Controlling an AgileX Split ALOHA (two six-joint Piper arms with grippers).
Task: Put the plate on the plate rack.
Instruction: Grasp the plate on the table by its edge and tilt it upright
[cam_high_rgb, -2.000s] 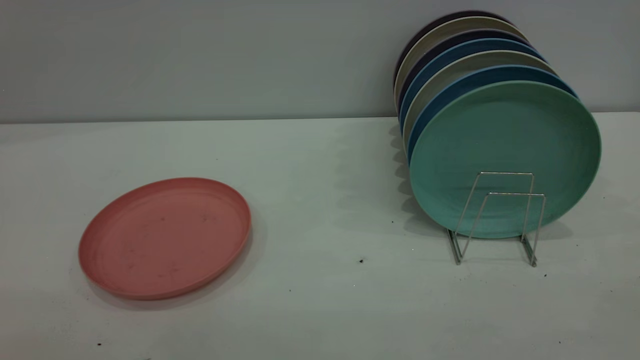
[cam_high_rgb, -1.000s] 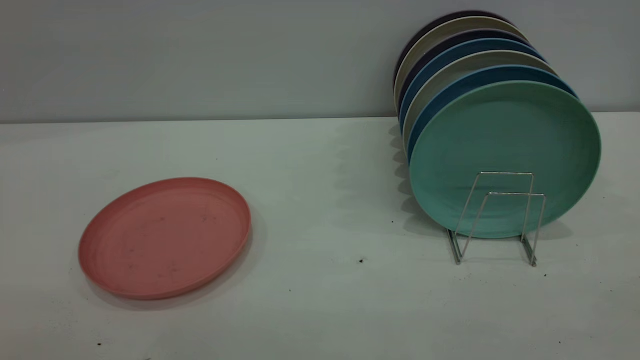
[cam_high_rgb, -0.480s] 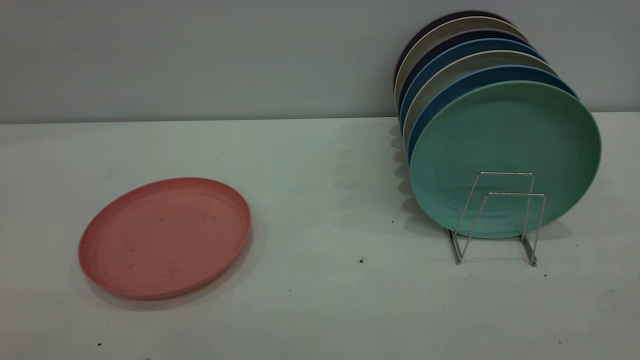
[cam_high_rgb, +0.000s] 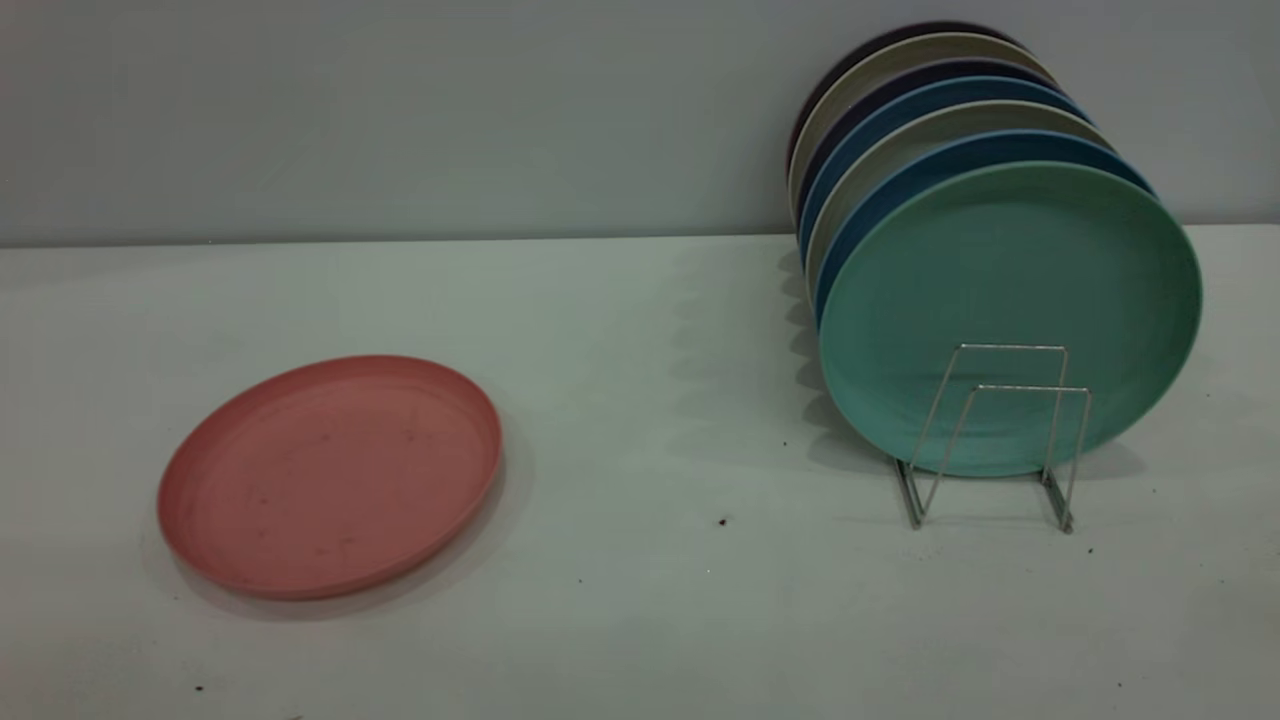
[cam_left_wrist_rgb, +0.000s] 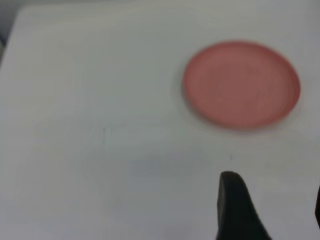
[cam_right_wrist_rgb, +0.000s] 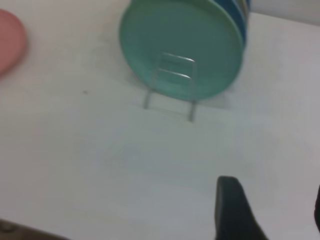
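While the plate (cam_high_rgb: 330, 476) lies flat on the table (cam_high_rgb: 640, 620), well apart from the plate rack (cam_high_rgb: 1000, 440), bare tabletop separates them. Both grippers, left (cam_left_wrist_rgb: 272, 210) and right (cam_right_wrist_rgb: 270, 210), hang spread apart, holding nothing.

There's a teal-green plate (cam_high_rgb: 1010, 300) standing upright in front of a row of blue and beige plates (cam_high_rgb: 930, 110) on a speckled white table (cam_high_rgb: 650, 600).

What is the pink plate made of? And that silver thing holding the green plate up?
The plate looks like matte plastic or a fibre blend, I think: dull salmon surface, no glare, faint dark specks. It lies flat on the table. The plate rack looks like thin bare metal wire, silvery and bent into squared loops in front of the green plate.
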